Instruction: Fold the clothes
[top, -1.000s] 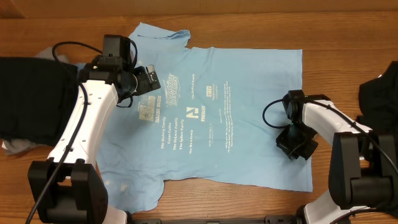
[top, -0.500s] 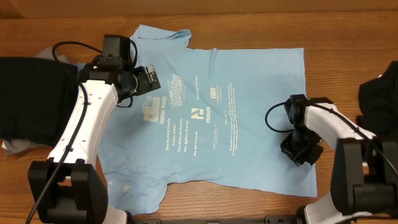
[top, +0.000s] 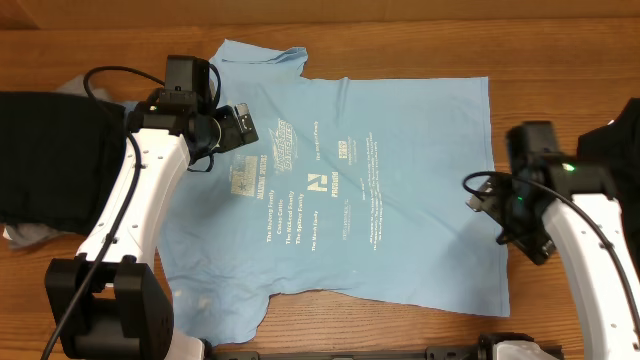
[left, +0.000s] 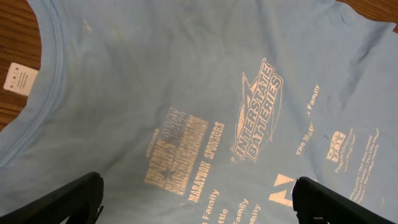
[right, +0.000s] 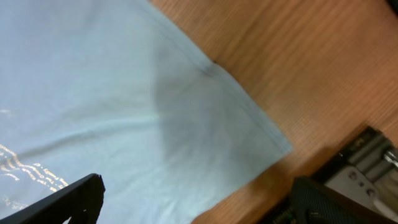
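A light sky-blue T-shirt (top: 330, 180) of the clothes lies spread flat on the wooden table, its pale lettering facing up. My left gripper (top: 238, 128) hovers open over the print near the collar (left: 53, 56). In the left wrist view the fingers (left: 68, 202) stand wide apart above the shirt (left: 186, 93), nothing between them. My right gripper (top: 515, 225) is raised over the shirt's right hem edge. It is open, and its fingertips (right: 68, 202) hover well above the edge without touching it.
Black clothes (top: 50, 160) are piled at the left with grey cloth (top: 30, 235) under them. More black clothes (top: 610, 160) lie at the right edge. Bare wood (top: 560, 60) shows beyond the shirt. The table's front edge and a stand (right: 373, 162) are close to the right gripper.
My right gripper has opened, let go of the shirt's right hem, risen and shifted right. The hem now lies slightly further right. The left arm has not moved.
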